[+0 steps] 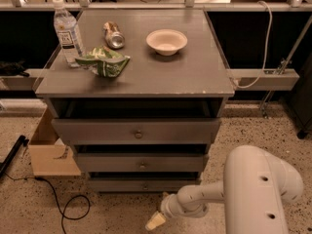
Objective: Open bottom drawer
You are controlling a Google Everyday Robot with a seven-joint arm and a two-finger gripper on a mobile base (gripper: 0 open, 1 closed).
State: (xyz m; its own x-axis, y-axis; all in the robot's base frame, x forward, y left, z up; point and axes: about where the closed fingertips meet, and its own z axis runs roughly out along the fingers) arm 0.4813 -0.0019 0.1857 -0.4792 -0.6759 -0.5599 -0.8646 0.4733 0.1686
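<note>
Your gripper [156, 221] hangs low over the speckled floor [114, 213], in front of the cabinet [214, 82] and a little right of its centre line, apart from every drawer front; its pale tip points down and to the left, and it is spread wide open. The bottom drawer [144, 185] lies just above and behind it, a slim, flat grey panel with a small round knob in the middle, set back beneath the middle drawer [141, 164], which in turn sits behind the taller top drawer [138, 130]. The smooth, rounded white arm [258, 189] fills the lower right corner. To the left you have a cardboard box [51, 152] against the cabinet's side and a thin black cable [68, 208] looping across the floor, so open floor lies mostly straight ahead of the drawers. On the matt grey top stand a clear plastic bottle [67, 33], a metal can [113, 34] lying on its side, a crumpled green bag [103, 64] and a shallow pale bowl [166, 41]
</note>
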